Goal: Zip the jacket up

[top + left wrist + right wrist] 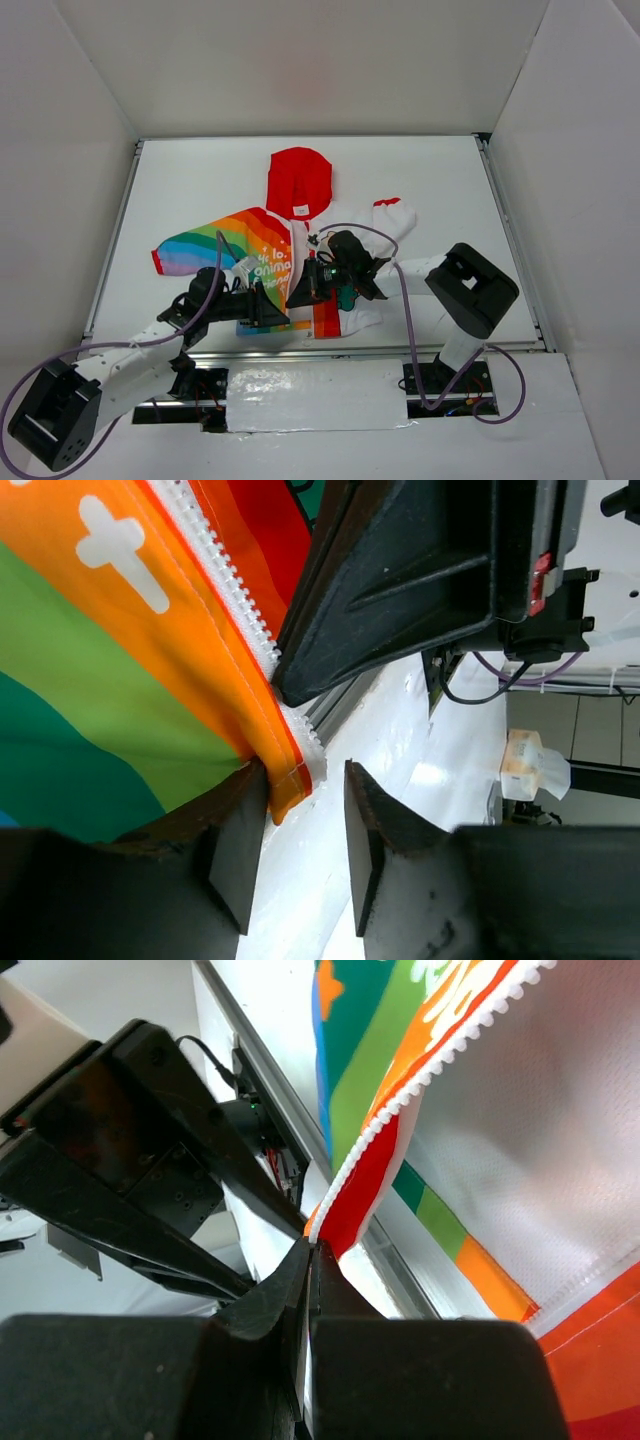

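Note:
The jacket [262,252] lies flat on the white table, red hood [299,180] at the far end, rainbow half on the left, white half [388,220] on the right. My right gripper [299,294] is at the jacket's near hem. In the right wrist view it [312,1248] is shut on the bottom end of a red fabric edge with white zipper teeth [372,1135] and lifts it. My left gripper [303,772] is open. The orange hem corner [285,785] of the rainbow half rests against its left finger [235,850]. The zipper teeth [225,580] run up from there.
The metal rail [320,345] of the table's near edge runs just below both grippers. White walls enclose the table on three sides. The right gripper's black body [400,580] sits close above the left jaws. A purple cable [400,270] loops over the right arm.

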You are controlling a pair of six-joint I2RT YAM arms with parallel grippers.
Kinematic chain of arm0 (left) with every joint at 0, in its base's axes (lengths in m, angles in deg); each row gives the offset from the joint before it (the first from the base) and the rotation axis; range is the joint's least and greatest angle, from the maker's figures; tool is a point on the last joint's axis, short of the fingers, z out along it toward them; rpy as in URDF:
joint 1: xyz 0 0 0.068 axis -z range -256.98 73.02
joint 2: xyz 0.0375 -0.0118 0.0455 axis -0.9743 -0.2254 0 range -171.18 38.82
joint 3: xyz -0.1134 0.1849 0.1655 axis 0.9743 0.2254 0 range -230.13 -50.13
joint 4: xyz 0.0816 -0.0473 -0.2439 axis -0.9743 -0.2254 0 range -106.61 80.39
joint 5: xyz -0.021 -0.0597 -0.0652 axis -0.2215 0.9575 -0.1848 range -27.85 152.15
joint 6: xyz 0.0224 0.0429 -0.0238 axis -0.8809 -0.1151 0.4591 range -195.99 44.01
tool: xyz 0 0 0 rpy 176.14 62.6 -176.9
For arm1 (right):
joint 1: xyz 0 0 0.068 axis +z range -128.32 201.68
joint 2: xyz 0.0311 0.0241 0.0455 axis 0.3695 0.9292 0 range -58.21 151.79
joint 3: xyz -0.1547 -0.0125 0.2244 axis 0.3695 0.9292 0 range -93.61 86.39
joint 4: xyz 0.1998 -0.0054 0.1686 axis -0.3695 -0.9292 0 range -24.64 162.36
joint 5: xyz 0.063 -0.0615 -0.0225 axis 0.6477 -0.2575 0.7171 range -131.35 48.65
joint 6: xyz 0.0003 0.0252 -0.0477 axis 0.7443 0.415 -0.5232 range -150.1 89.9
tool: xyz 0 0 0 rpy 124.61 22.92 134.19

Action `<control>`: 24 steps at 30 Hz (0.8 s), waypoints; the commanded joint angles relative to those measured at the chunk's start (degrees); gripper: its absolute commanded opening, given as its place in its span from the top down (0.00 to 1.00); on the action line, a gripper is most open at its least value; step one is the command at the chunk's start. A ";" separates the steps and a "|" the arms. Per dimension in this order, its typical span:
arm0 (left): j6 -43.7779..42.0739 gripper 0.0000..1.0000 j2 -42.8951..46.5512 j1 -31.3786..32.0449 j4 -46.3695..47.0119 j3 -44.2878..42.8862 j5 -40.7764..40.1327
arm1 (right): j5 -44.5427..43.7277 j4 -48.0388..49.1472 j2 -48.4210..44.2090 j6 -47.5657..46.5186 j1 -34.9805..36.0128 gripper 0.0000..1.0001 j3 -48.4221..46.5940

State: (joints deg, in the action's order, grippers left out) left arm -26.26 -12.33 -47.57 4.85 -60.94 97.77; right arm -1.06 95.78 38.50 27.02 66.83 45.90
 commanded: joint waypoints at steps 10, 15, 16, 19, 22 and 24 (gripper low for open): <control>-0.69 0.71 2.20 0.21 -0.57 -0.27 -1.08 | -0.04 2.33 1.12 -2.81 0.12 1.00 -0.38; -0.87 0.94 1.41 0.21 -0.31 -0.44 -0.99 | 0.22 2.68 1.03 -2.89 -0.14 1.00 -0.38; -0.96 0.99 1.06 0.21 -0.31 -0.53 -0.90 | 0.22 2.77 1.12 -2.98 0.03 1.00 -0.29; -0.96 1.00 0.18 0.21 -0.22 -0.62 -0.99 | 1.10 3.47 1.12 -2.81 0.03 1.00 -0.29; -0.70 1.00 -0.87 0.21 0.91 -0.36 -0.55 | 2.24 4.88 0.86 -2.28 0.03 0.95 -0.12; 0.53 1.00 -1.14 0.12 2.67 0.08 -0.37 | 2.60 6.02 0.50 -1.84 -0.14 0.77 0.15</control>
State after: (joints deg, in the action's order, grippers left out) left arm -26.26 -12.90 -47.57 3.34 -60.94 96.30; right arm -0.01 96.68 39.13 25.53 66.81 45.92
